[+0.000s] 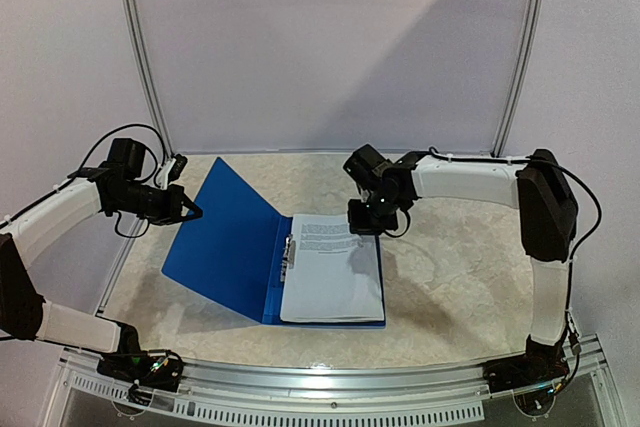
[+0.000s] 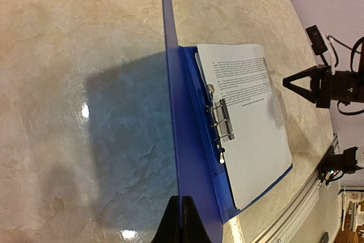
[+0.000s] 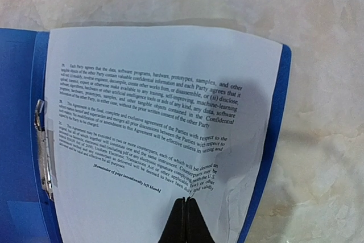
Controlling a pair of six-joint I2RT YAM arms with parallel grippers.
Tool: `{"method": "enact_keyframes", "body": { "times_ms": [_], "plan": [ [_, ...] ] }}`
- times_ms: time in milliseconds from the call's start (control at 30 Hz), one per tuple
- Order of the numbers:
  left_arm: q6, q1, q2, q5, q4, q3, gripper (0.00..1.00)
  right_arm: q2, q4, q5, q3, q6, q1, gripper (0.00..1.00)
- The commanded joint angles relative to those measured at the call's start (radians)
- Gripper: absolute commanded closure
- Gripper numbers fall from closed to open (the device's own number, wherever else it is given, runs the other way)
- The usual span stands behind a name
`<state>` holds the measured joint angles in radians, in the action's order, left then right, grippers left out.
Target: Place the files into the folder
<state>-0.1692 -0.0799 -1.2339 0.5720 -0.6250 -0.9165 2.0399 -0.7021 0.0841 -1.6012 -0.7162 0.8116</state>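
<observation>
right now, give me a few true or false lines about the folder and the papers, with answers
1. The folder is open. True.
2. The files lie on its right half. True.
3. Its left cover lies flat on the table. False: the cover is tilted up, with the left gripper at its far edge.
4. The metal clip sits at the folder's outer right edge. False: it is at the spine, along the sheets' left edge.
5. Print fills the whole top sheet. False: the text covers only the far part, and the rest is blank.
</observation>
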Motion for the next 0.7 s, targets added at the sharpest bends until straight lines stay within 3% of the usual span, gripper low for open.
{"method": "enact_keyframes", "body": {
  "times_ms": [0,233,667],
  "plan": [
    [0.005,0.011,0.022,0.009,0.005,0.011,1.0,0.069,0.02,-0.053,0.019,0.0,0.007,1.0],
    [0.006,0.011,0.024,0.008,0.003,0.01,1.0,0.139,0.01,-0.046,0.03,0.003,0.007,1.0],
    [0.006,0.011,0.025,0.007,0.003,0.011,1.0,0.067,-0.087,0.032,-0.078,0.076,0.007,1.0]
  ]
}}
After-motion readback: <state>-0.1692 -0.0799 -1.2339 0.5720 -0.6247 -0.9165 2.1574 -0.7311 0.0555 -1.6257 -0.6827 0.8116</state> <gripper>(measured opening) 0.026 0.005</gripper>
